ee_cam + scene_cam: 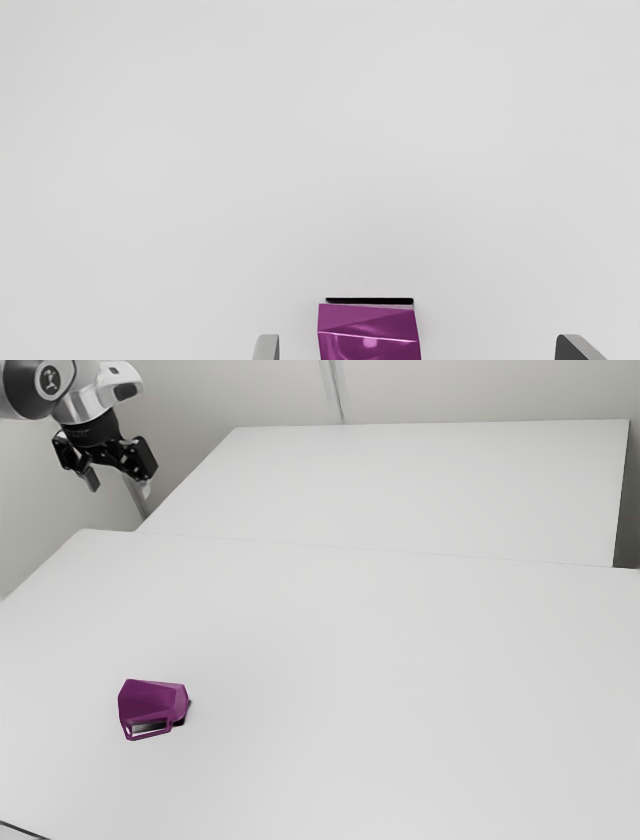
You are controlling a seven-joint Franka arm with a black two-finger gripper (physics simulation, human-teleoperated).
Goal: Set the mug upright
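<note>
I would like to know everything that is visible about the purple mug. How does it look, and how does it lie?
The mug is purple and glossy, with flat, angular faces and a squared loop handle. A black strip shows along one end. It lies on its side on the white table, toward the exterior view's left. The open pincer does not touch it.

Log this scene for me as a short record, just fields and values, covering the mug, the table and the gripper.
object: one mug
color: purple
pose: lying on its side, not upright
support: white table
gripper: open, raised away from the mug
grasp: none
task status: mug not set upright
</note>
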